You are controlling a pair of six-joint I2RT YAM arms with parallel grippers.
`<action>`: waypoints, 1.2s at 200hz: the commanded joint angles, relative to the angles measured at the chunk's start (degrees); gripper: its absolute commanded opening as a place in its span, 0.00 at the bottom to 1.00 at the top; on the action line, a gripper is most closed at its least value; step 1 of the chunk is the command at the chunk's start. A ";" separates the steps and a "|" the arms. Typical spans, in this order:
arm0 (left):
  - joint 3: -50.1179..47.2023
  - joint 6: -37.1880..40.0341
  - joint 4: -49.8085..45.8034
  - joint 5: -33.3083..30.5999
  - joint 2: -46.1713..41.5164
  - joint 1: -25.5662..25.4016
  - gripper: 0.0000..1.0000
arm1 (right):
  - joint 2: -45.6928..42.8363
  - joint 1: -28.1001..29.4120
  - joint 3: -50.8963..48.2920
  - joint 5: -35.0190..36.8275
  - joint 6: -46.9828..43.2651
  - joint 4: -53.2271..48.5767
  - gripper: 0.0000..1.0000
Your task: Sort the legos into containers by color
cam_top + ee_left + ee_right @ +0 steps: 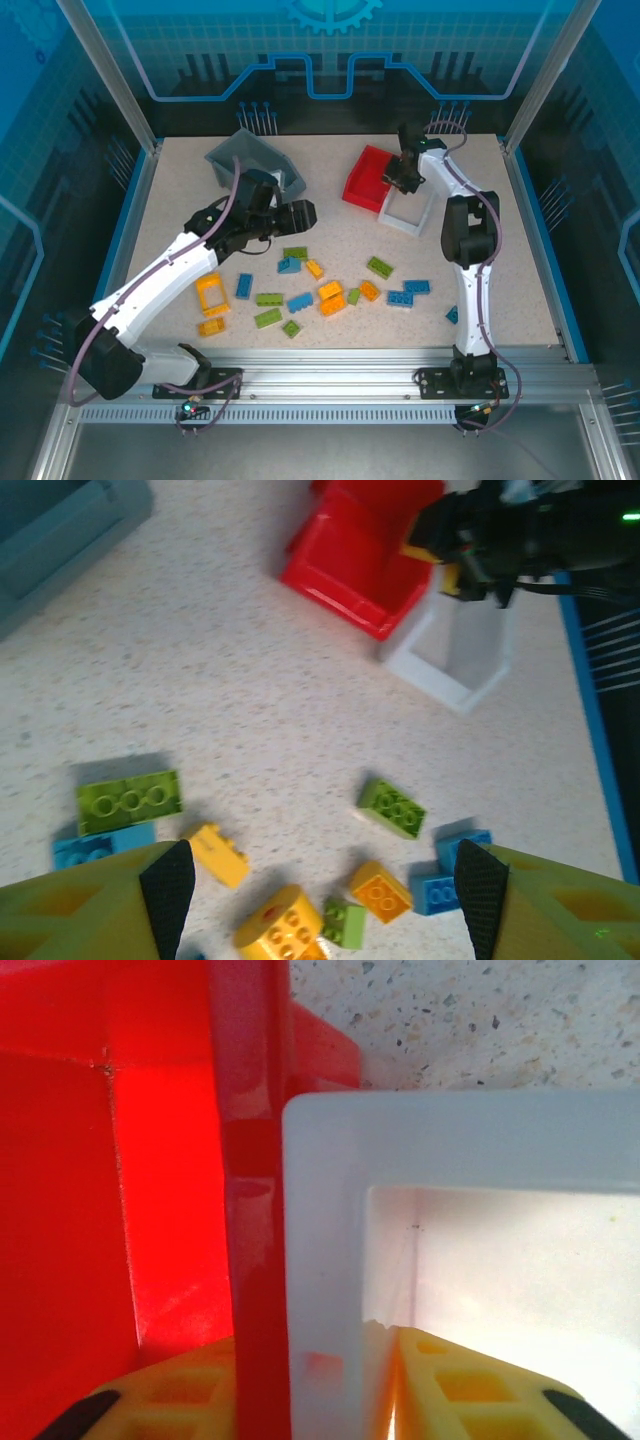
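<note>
Speckled beige worktop [350, 235]; a blue edging strip [598, 730] runs along the worktop's side; an aluminium rail [340, 365] lies along its near edge; behind its far edge stands a translucent blue panel [200, 50] bearing a gear emblem [333, 12].

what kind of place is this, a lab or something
Most likely a robot lab work cell: an aluminium frame boxes it in, blue printed panels wall it off, and two arms are bolted at the near edge of a speckled table.
</note>
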 commanded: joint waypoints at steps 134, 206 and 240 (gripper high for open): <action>29.92 6.53 -10.68 0.27 39.36 28.79 0.71 | -9.51 4.36 -8.35 3.33 -11.48 -0.91 0.22; 33.22 16.11 -14.15 -0.46 42.16 28.64 0.23 | -10.32 4.35 -8.94 4.18 -13.83 -1.83 0.21; 29.70 20.57 -14.21 -0.59 39.00 26.66 0.11 | -13.47 5.26 -12.65 5.05 -15.17 -1.28 0.21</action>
